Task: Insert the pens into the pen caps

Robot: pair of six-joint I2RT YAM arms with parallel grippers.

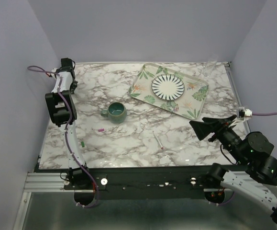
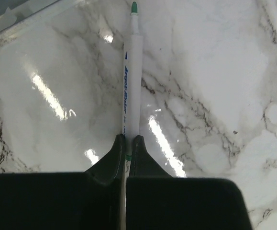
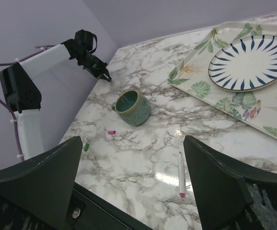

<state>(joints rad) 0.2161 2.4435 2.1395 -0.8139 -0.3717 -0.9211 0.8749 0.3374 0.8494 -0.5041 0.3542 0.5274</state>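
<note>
While left claw (image 2: pixel 127 140) clamps green-tipped pen (image 2: pixel 132 81) (tip forward), right claw (image 3: pixel 131 143) gapes, pink-tipped pen (image 3: pixel 181 175) lying ahead.

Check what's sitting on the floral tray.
One blue-striped plate sits on the tray, with nothing on the plate. The tray surface beneath the plate is covered.

The left gripper (image 2: pixel 127 143) pinches a green-tipped white pen (image 2: pixel 132 86); the pink-tipped pen (image 1: pixel 159 142), pink cap (image 1: pixel 100 129) and green cap (image 1: pixel 82 143) lie apart.
</note>
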